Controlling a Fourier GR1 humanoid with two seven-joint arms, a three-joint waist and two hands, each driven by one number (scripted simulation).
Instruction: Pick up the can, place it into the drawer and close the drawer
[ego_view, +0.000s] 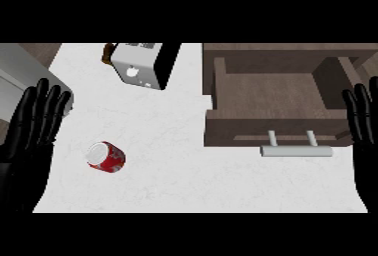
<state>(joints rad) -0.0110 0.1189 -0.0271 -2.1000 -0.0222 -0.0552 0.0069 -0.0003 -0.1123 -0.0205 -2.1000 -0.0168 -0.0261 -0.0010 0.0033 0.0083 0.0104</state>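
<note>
A red can (107, 156) with a white lid stands upright on the white counter (170, 165), left of centre. The brown wooden drawer (269, 92) stands open at the upper right, its inside bare, with a grey bar handle (295, 149) on its front. My left hand (35, 120) rests open at the left edge, fingers up, a short way left of the can and apart from it. Open as well, my right hand (362, 115) shows at the right edge beside the drawer, fingers straight and holding nothing.
A white and black toaster (145, 64) stands at the back of the counter, with a brown object (108, 53) partly hidden behind it. A grey surface (18, 70) lies beyond the counter's left edge.
</note>
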